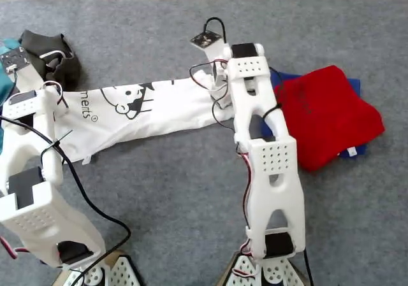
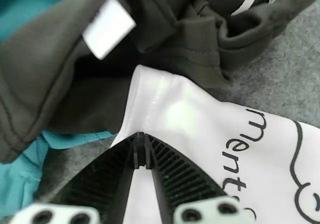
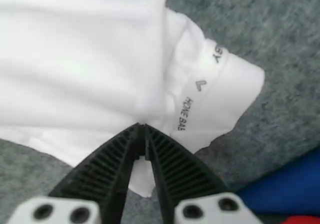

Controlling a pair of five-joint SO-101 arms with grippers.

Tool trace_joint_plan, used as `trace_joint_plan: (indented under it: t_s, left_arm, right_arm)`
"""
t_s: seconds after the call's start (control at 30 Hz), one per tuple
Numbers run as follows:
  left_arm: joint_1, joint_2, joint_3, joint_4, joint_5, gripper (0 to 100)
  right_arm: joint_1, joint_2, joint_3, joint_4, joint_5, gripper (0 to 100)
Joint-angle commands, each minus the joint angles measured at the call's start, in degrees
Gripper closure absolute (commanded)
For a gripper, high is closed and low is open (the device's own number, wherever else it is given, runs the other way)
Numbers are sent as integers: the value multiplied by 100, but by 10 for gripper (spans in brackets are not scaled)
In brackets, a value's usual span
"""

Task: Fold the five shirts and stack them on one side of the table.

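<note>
Grey worktop (image 1: 166, 190), high view: white shirt (image 1: 146, 111) taut between both jaws, long axis side to side, one end near the folded red shirt (image 1: 328, 114) on blue shirt (image 1: 355, 84). Left wrist: left jaws clenched on its edge, beside dark shirt (image 2: 60, 84). Right wrist: right jaws pinching the collar (image 3: 210, 94) end. Mid-fold, I reckon; next needs both ends let go where they lie.

I see just a strip of the blue shirt (image 1: 285, 79); the red shirt (image 1: 328, 114) covers the rest. The teal shirt (image 1: 6, 44) runs off the high view's left edge. My left arm (image 1: 22, 149) and right arm (image 1: 255, 95) hide both ends of the white shirt (image 1: 159, 107).
</note>
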Motion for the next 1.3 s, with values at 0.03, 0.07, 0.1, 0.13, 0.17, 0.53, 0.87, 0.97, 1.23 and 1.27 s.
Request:
trace_joint_plan:
  t_s: [0.03,0.07,0.1,0.13,0.17,0.53,0.87,0.97,1.23,1.27]
  left_arm:
    - [57,-53,-198,18,-35,970]
    - [57,-53,-198,18,-35,970]
    - [57,-53,-198,18,-35,970]
    - [57,-53,-198,18,-35,970]
    - [57,-53,-207,18,-35,970]
    - [57,-422,-338,413,-44,967]
    - [-4,-1996,-1895,3314,-484,832]
    - [-48,-2101,-2167,4703,-484,780]
    - [-418,-2092,-1420,4967,-686,768]
    - [-418,-2092,-1226,4765,-738,768]
  right_arm:
    - [352,-444,-382,237,53,984]
    - [343,-611,-611,369,149,984]
    - [325,-769,-848,501,264,984]
    - [281,-910,-1051,633,387,984]
    - [202,-1068,-1253,774,475,984]
    - [-185,-2070,-2053,1292,668,984]
    - [-79,-2448,-2870,1459,615,984]
    - [88,-2897,-2923,1512,334,984]
    - [-431,-4585,-312,1327,510,984]
    - [-554,-4743,-84,1266,659,984]
